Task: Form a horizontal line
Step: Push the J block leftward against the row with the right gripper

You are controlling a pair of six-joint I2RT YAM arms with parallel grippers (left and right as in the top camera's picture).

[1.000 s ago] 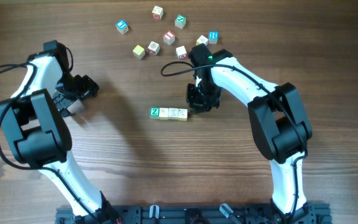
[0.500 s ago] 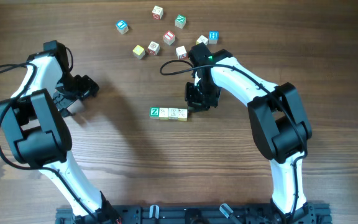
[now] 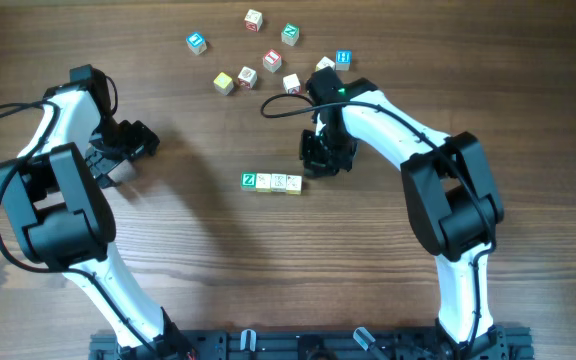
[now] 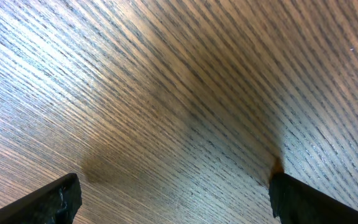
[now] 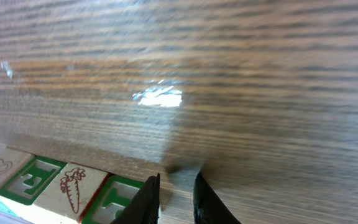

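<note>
The horizontal line (image 3: 271,182) is a short row of tiny cubes mid-table, with a green Z cube (image 3: 249,180) at its left end and cream cubes to its right. My right gripper (image 3: 320,163) hovers just beyond the row's right end. In the right wrist view its fingers (image 5: 149,198) stand almost together, with only a thin strip of bare wood between them (image 5: 176,190). The row's cubes lie to their left, among them a carrot-faced cube (image 5: 73,186) and a green-framed cube (image 5: 118,200). My left gripper (image 3: 133,148) is far to the left, open over bare wood (image 4: 174,193).
Loose cubes are scattered at the back: a blue one (image 3: 197,42), a teal one (image 3: 290,33), a red one (image 3: 272,60), a blue H cube (image 3: 343,58), a yellow one (image 3: 224,83) and several cream ones. The nearest, a cream cube (image 3: 292,84), lies just behind the right arm.
The right gripper has barely shifted beside the end of the row. The cubes and the left arm have not moved.
</note>
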